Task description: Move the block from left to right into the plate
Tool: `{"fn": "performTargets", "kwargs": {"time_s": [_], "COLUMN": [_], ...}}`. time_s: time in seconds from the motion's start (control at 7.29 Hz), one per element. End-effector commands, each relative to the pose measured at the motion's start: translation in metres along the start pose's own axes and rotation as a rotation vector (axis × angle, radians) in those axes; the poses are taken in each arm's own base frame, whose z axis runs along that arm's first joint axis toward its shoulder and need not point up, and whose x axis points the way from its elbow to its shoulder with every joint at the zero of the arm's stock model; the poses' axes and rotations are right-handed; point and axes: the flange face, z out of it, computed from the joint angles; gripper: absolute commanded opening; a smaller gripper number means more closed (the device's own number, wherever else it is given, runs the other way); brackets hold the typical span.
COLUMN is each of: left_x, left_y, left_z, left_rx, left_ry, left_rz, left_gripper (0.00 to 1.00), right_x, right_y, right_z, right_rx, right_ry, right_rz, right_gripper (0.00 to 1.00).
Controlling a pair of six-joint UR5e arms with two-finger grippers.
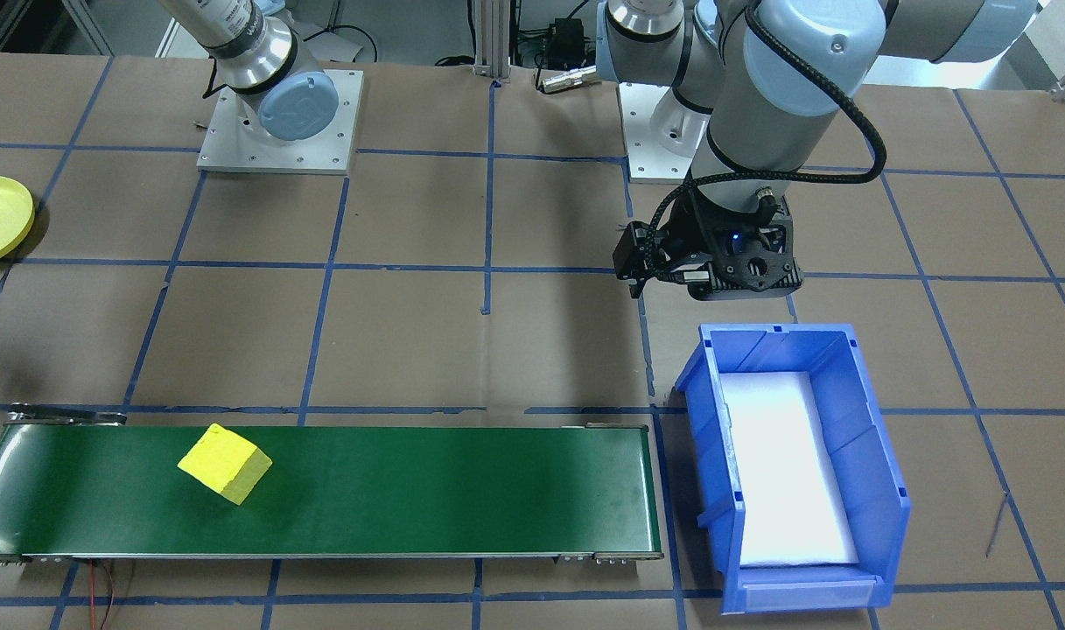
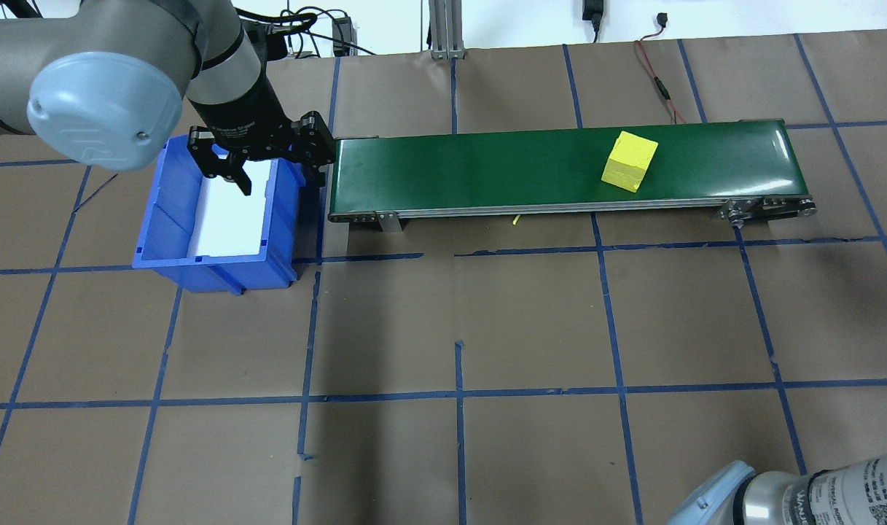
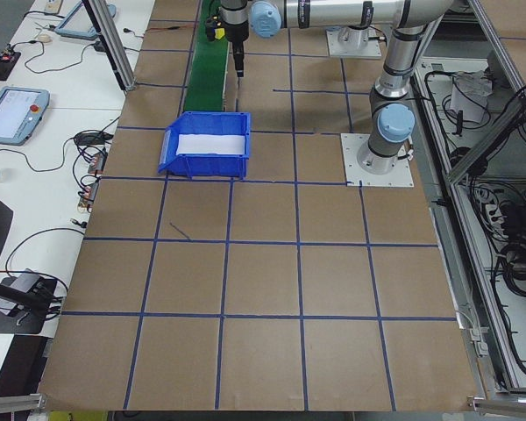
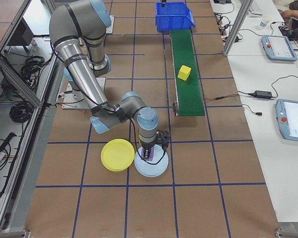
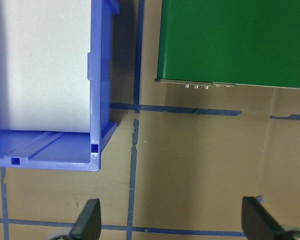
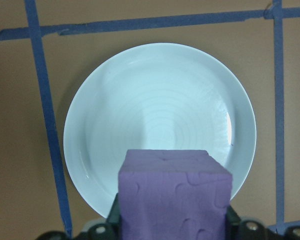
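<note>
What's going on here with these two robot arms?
The right hand holds a purple block above a pale blue plate, which sits beside a yellow plate. A yellow block sits on the green conveyor belt. The left hand hangs open and empty by the blue bin.

blue bin point(image 2: 217, 219), white pad inside, beside one end of green conveyor belt point(image 2: 560, 171) | pale blue plate point(image 4: 151, 162) on brown table point(image 2: 443, 328) marked with blue tape grid | tablets on side desk point(image 3: 35, 114)
</note>
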Motion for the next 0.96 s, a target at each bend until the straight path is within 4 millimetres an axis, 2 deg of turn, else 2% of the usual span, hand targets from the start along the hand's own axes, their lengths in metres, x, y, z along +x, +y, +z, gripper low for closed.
{"fn": "performTargets", "kwargs": {"time_s": [0.0,0.27,0.41,0.55,0.69,0.82], "left_x": [-0.001,-0.001,-0.001,-0.002,-0.001,-0.001], "left_y": [0.0,0.0,0.0,0.0,0.0,0.0], "left_z": [0.0,0.0,0.0,0.0,0.001,0.001], "left_rx": [0.002,0.001,0.001,0.002,0.0,-0.001], "left_ry": [-0.005,-0.007,-0.008,-0.01,-0.01,-0.012], "left_rz": [-0.002,0.0,0.0,-0.002,0.0,0.0], "left_gripper": [1.0,1.0,1.0,1.0,1.0,1.0], "right_x": [0.002,0.004,-0.002,-0.004,-0.023,-0.076], "right_y": [-0.001,0.002,-0.001,0.0,-0.013,-0.047], "right_z": [0.002,-0.011,-0.029,-0.038,-0.064,-0.083], "right_rx": [0.037,0.035,0.052,0.063,0.101,0.122], "right_ry": [0.005,0.024,0.042,0.047,0.069,0.065], "right_rz": [0.02,0.039,0.037,0.047,0.031,-0.025], "right_gripper": [1.0,1.0,1.0,1.0,1.0,0.99]}}
